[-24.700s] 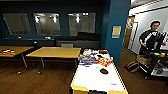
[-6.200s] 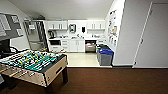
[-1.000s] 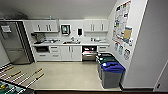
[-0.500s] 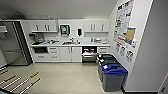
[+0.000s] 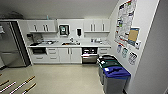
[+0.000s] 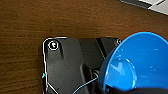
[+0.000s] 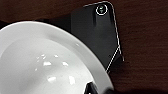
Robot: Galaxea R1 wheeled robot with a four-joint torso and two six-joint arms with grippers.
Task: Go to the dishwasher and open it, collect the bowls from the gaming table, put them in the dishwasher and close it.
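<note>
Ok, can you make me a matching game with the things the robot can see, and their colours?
Things:
1. bowl in the left wrist view
2. bowl in the right wrist view
3. nearest bin's lid
4. fridge

Colours:
A. white
B. silver-grey
C. bright blue
D. dark blue

Pairs: 1-C, 2-A, 3-D, 4-B

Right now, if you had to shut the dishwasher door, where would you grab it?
Probably the dishwasher door's top edge, reached from the front. The door hangs partly open, tilted out from the counter, so that edge juts toward the room and could be pushed back upright.
</note>
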